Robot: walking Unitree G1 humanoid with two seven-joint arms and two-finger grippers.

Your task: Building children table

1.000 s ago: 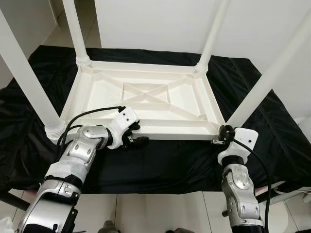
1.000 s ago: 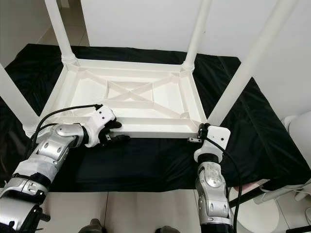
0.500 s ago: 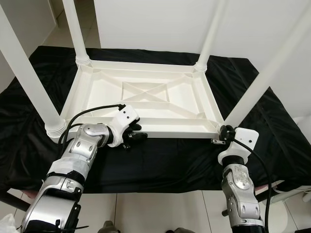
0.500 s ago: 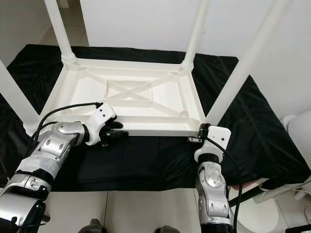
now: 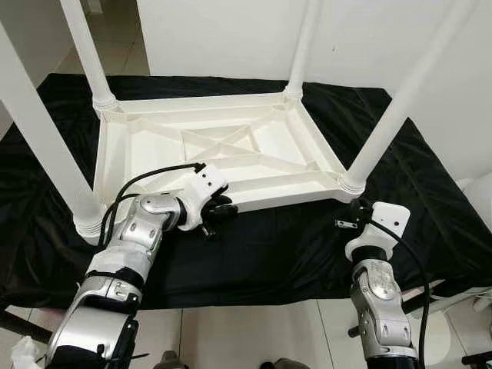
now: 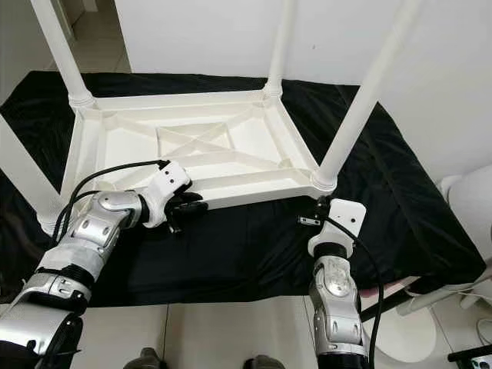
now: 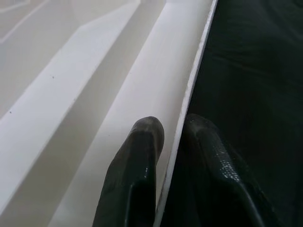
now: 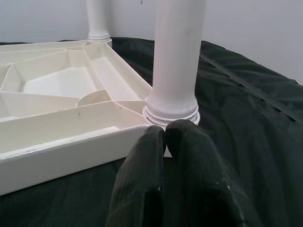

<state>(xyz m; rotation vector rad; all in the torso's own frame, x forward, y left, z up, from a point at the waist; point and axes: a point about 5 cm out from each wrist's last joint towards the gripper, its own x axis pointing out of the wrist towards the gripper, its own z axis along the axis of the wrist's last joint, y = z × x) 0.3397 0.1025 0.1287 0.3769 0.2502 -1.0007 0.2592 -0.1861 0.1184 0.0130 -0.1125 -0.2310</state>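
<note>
The white plastic children's table (image 5: 223, 150) lies upside down on a black cloth (image 5: 292, 246), its ribbed underside facing up and four round white legs standing from the corners. From my seat I see the tabletop sitting skewed, its near edge running at an angle to me. My left gripper (image 5: 217, 211) is pinched onto that near rim (image 7: 187, 101); in the left wrist view one black finger (image 7: 137, 165) sits inside the rim and the other outside against the cloth. My right gripper (image 5: 355, 206) hovers just beside the near right leg (image 5: 400, 100), fingers (image 8: 156, 179) pressed together on nothing, tips close to the leg's ribbed collar (image 8: 171, 112). The near left leg (image 5: 46, 138) crosses my view, hiding part of the cloth. A white wall (image 5: 369, 38) stands behind, and pale floor tiles (image 5: 231, 338) lie below the cloth's edge.
</note>
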